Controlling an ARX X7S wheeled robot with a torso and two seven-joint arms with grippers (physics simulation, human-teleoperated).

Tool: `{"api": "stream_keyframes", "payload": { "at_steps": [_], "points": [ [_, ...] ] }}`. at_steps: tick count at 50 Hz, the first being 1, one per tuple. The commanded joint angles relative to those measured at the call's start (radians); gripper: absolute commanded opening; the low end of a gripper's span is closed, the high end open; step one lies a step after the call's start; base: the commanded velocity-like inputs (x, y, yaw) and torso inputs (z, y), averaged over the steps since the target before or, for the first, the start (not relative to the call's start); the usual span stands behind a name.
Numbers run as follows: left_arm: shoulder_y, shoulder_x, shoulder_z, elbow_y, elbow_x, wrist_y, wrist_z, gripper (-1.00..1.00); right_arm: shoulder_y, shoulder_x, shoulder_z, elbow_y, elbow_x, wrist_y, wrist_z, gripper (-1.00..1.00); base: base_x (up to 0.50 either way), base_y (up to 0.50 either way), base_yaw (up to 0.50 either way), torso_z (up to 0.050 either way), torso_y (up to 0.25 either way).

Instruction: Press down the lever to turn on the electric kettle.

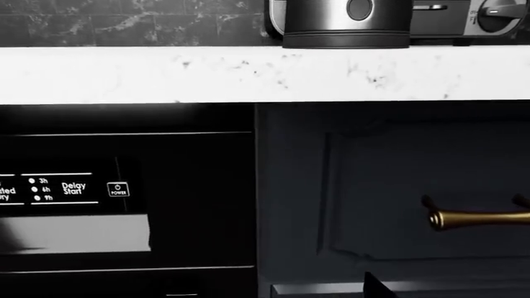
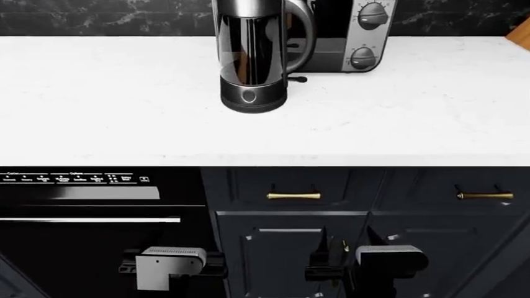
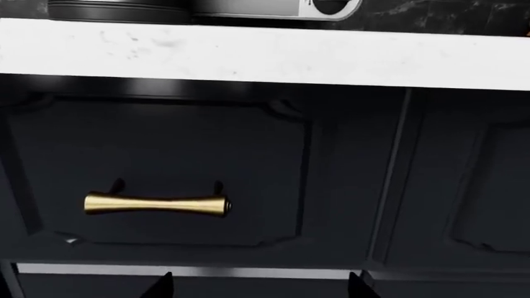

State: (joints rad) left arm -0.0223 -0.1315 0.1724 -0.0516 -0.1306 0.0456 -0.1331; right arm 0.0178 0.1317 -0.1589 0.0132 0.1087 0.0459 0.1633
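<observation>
The electric kettle [image 2: 252,56], a chrome cylinder with a dark body, stands on the white countertop [image 2: 124,105]. Its lever [image 2: 299,79] is a small black tab low on its right side, by the handle's foot. Both grippers hang below the counter edge, in front of the cabinets, far from the kettle. My left gripper [image 2: 170,267] looks open and empty; in the left wrist view only one fingertip [image 1: 377,287] shows. There the kettle's base [image 1: 346,28] shows above, the lever hidden. My right gripper [image 3: 260,287] is open and empty, fingertips wide apart.
A boxy silver appliance with two dials [image 2: 364,31] stands behind and right of the kettle. A black dishwasher panel [image 2: 83,192] lies below the counter at left. Dark drawers with brass handles [image 2: 293,196] face the grippers. A round grey button [image 2: 249,96] sits on the kettle's base.
</observation>
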Motion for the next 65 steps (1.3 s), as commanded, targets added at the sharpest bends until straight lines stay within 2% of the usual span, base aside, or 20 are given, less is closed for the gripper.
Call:
{"api": "stream_keyframes", "payload": {
  "at_steps": [1, 58, 62, 65],
  "points": [
    [-0.002, -0.007, 0.01, -0.001, -0.009, -0.001, -0.008, 1.0, 0.002, 0.007, -0.007, -0.001, 0.012, 0.005, 0.008, 1.0, 0.05, 0.0, 0.0, 0.0, 0.0],
    [-0.007, -0.035, 0.045, -0.003, -0.04, 0.012, -0.045, 1.0, -0.001, 0.036, -0.043, -0.015, 0.055, -0.016, 0.033, 1.0, 0.11, 0.0, 0.0, 0.0, 0.0],
    [-0.006, -0.035, 0.044, 0.011, -0.046, 0.009, -0.051, 1.0, -0.004, 0.039, -0.046, -0.025, 0.058, -0.013, 0.036, 1.0, 0.0, 0.0, 0.0, 0.0, 0.0],
    [0.015, -0.027, 0.033, 0.108, -0.074, -0.019, -0.075, 1.0, -0.04, 0.042, -0.04, -0.13, 0.086, 0.051, 0.055, 1.0, 0.0, 0.0, 0.0, 0.0, 0.0]
  ]
}}
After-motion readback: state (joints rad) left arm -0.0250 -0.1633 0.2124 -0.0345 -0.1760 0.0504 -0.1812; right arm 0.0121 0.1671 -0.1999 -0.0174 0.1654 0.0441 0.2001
